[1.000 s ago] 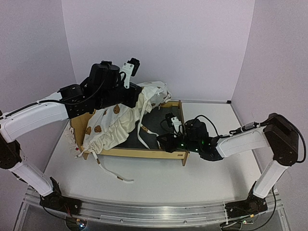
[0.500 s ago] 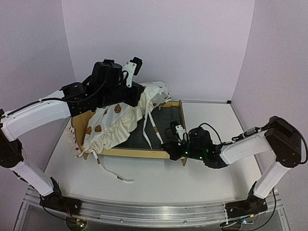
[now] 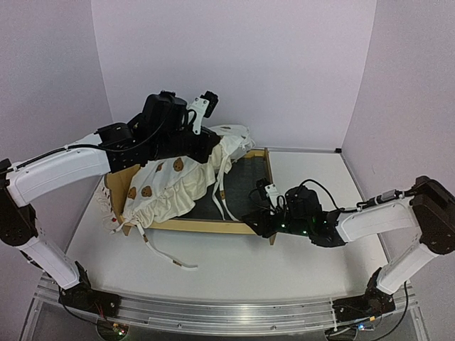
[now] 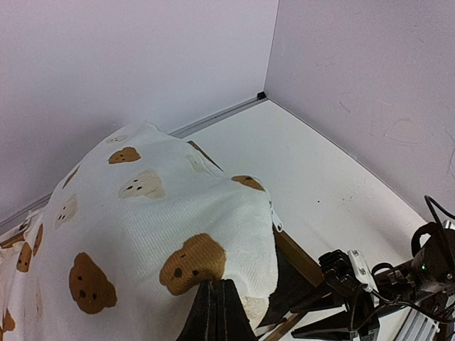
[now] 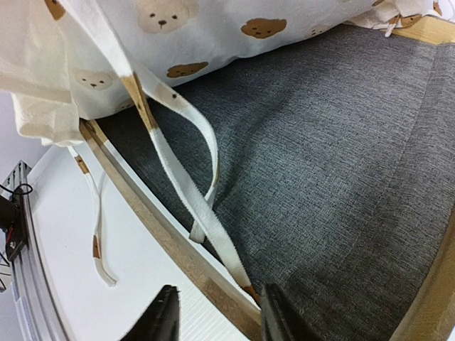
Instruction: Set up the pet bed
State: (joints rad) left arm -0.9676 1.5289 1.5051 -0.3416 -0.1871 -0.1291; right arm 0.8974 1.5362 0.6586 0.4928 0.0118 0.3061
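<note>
Left wrist: cushion (image 4: 142, 213) in pinch of left gripper (image 4: 217, 307) (pet bed (image 4: 297, 257) seemingly beneath).

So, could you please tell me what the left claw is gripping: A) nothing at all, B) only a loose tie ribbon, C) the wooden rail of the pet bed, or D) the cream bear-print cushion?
D: in the left wrist view the left claw is pinched shut on the fabric of the bear-print cushion, holding one end of it up over the pet bed.
</note>
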